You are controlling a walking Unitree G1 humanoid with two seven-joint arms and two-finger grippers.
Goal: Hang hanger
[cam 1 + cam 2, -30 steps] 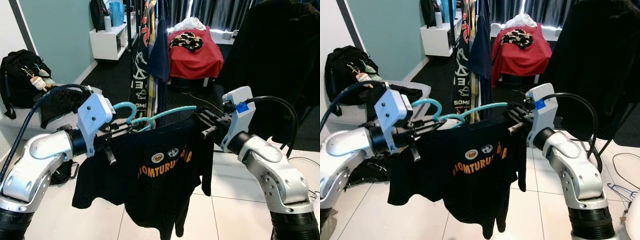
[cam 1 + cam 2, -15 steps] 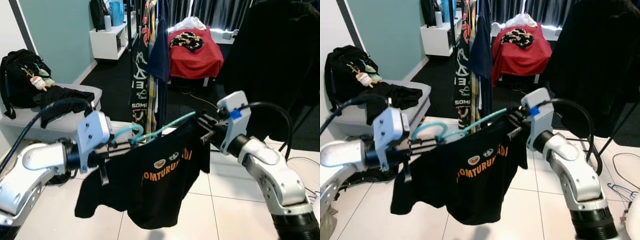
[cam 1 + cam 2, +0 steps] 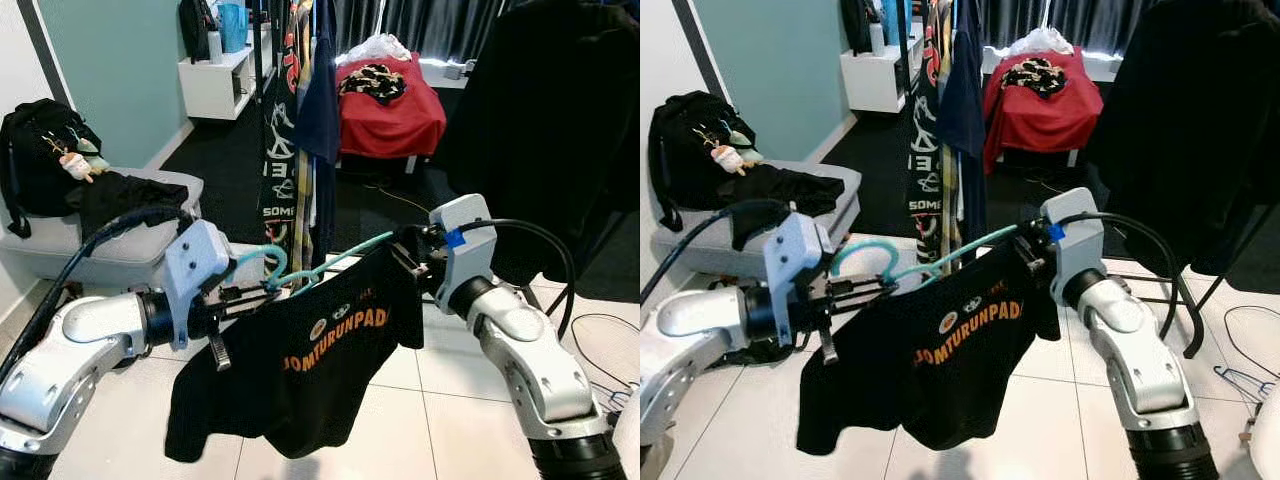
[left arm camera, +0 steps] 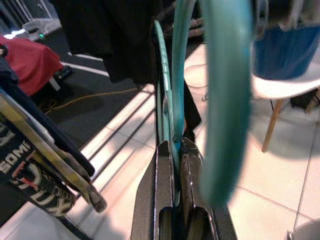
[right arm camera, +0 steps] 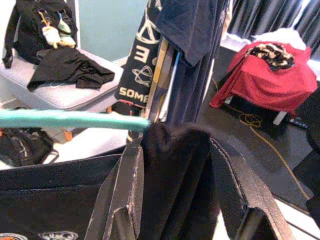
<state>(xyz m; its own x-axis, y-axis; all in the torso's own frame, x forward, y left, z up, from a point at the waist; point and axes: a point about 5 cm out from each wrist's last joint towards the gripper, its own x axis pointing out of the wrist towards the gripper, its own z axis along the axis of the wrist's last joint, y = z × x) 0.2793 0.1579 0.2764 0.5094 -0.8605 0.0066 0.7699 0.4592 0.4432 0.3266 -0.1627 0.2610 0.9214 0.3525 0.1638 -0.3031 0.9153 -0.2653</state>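
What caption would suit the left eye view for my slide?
The left pincer carries a teal hanger with a black T-shirt toward the clothes rack, the right pincer open around the hanger's far end.

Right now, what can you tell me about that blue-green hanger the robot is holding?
The teal hanger looks like thin plastic, with a curved hook at the top. It is tilted, its far end raised toward the right gripper. A black T-shirt with orange lettering is draped over it. The left gripper is shut on it just below the hook, and the right gripper is open around the shirt-covered far end. It is held in the air before a rack of hanging clothes.
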